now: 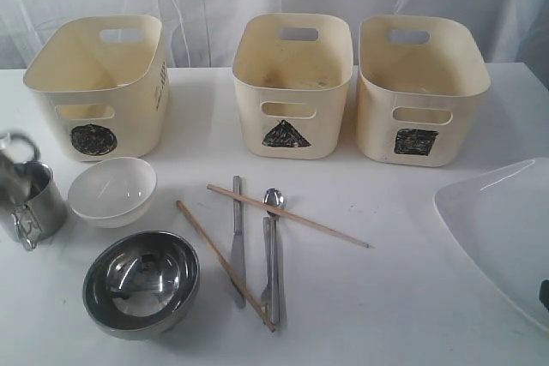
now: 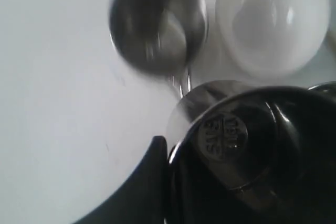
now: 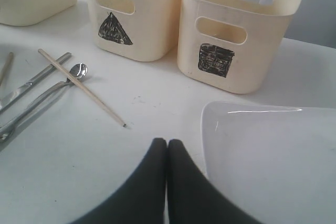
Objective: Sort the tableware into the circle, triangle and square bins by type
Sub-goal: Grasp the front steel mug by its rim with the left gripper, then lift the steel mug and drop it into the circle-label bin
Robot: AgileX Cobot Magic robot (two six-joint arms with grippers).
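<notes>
Pinching a steel mug (image 2: 223, 132), the left pincer (image 2: 168, 148) is nearly closed.

1. Three bins stand in a row at the back of the table (image 1: 386, 297): circle bin (image 1: 99, 83) on the left, triangle bin (image 1: 292, 83) in the middle, square bin (image 1: 420, 87) on the right.
2. Before the circle bin stands a mug (image 1: 41, 205), with a small bowl (image 1: 112, 190) to its right.
3. A second mug (image 1: 13, 160) is at the left edge, just beside the first.
4. A larger bowl (image 1: 141, 283) sits before the small bowl.
5. The knife (image 1: 238, 242), spoon (image 1: 274, 212) and fork (image 1: 268, 276) lie side by side before the triangle bin, with two chopsticks (image 1: 287, 215) (image 1: 210, 242) lying across them.
6. The plate (image 1: 506, 229) lies at the far right, before the square bin.

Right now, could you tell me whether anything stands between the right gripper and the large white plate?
Nothing visible does: the right gripper, jaws together, sits just beside the large white plate, with only bare table between them.
</notes>
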